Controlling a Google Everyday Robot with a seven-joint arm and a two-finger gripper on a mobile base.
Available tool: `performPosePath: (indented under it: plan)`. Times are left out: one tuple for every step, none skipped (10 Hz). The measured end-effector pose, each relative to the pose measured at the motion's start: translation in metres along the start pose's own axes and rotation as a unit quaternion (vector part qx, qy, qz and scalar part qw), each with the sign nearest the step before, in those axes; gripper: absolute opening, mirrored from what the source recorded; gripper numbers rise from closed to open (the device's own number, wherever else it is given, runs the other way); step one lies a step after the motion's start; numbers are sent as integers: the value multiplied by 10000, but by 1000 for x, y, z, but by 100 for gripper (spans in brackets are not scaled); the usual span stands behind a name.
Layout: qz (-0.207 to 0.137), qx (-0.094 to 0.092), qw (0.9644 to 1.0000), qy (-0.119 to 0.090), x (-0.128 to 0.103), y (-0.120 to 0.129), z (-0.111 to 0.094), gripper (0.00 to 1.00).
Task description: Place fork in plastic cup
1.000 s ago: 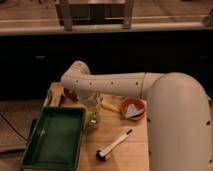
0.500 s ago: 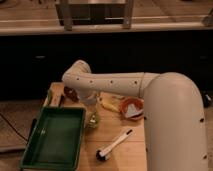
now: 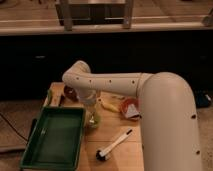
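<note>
The plastic cup (image 3: 93, 120) is small, round and pale yellow-green. It stands on the wooden table (image 3: 125, 155) just right of the green tray's far corner. My gripper (image 3: 90, 103) hangs from the white arm (image 3: 115, 82) directly above the cup, very close to its rim. I cannot pick out the fork; it may be hidden at the gripper or the cup.
A large green tray (image 3: 52, 139) fills the table's left front. A dark red bowl (image 3: 70, 92) sits behind the gripper, a banana (image 3: 110, 105) and a red and white object (image 3: 131, 108) lie to its right. A white-handled brush (image 3: 114, 145) lies at the front.
The near part of the arm has swung left, but the gripper has barely moved and stays over the cup. Nothing on the table has shifted.
</note>
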Motion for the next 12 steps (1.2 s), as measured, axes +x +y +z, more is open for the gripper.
performPosePath:
  plan:
    - [11,-1,10000,-76,2,-1,1,24]
    - [29,4,9999,-125,4,-1,2,32]
    - [48,11,9998,-183,6,-1,3,43]
    - [57,16,9997,-232,7,-1,3,53]
    - [55,22,9996,-265,7,-2,3,63]
    - [55,20,9996,-288,7,-3,4,72]
    - [61,23,9995,-309,7,-3,5,79]
    - [73,28,9994,-325,8,-3,5,80]
    - [84,31,9994,-335,8,-2,6,80]
    - [92,36,9994,-342,8,-2,6,80]
    - [101,37,9993,-346,9,-2,6,80]
    - [105,40,9993,-348,9,-2,6,80]
